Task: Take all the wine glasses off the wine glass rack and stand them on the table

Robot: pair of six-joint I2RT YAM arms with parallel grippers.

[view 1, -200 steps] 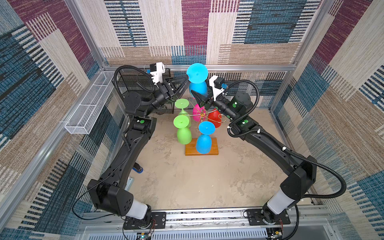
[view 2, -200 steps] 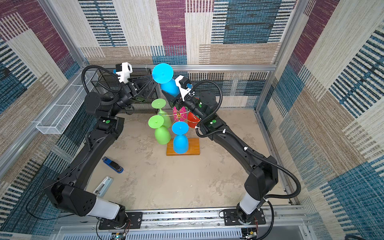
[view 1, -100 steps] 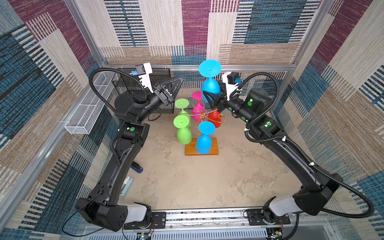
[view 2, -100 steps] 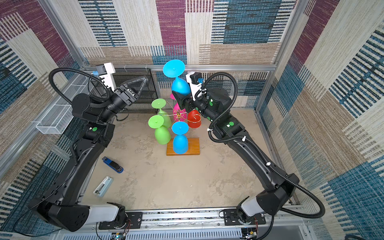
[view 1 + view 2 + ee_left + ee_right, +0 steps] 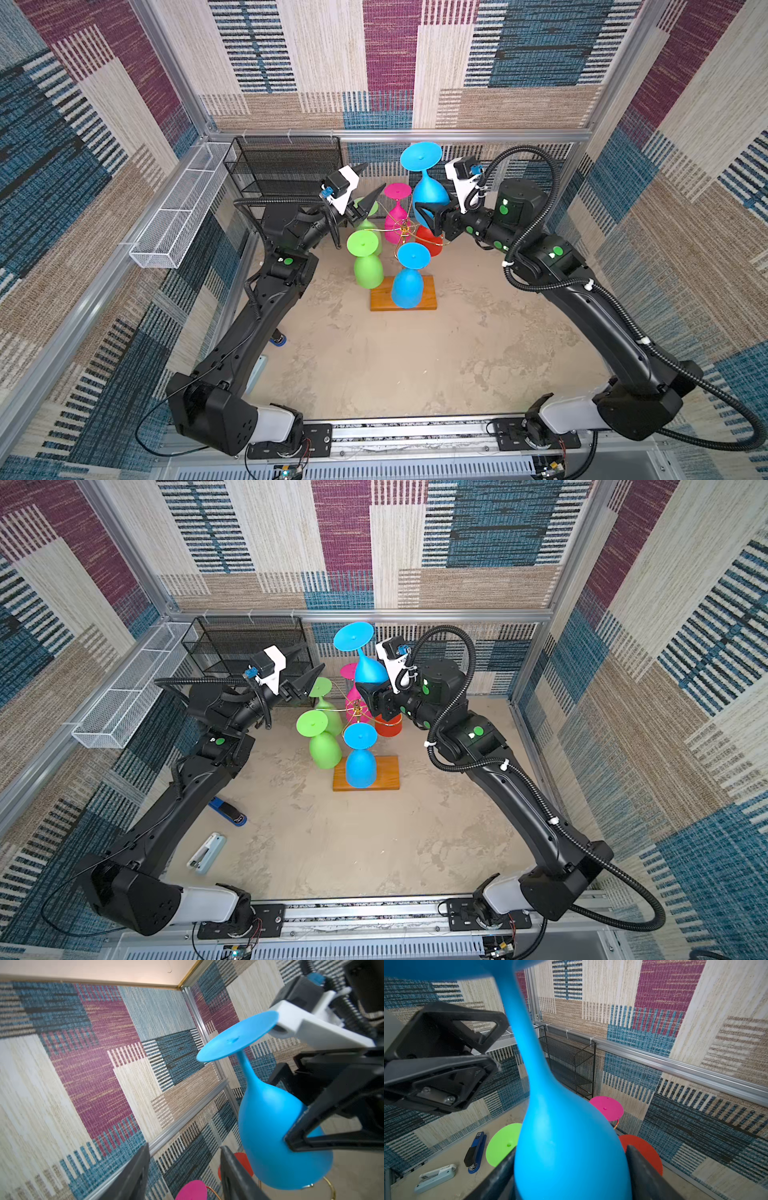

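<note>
Sandy bench (image 5: 415,365), patchwork-carpet walls. Blue wine glass (image 5: 428,189) (inverted, foot uppermost) clamped at its bowl by right end effector (image 5: 429,209); wine glass rack (image 5: 430,294) below that end effector; left end effector (image 5: 375,176) opposite, parted and empty.

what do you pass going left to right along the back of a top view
white wire basket → black mesh shelf → left gripper, jaws open → raised blue wine glass
</note>
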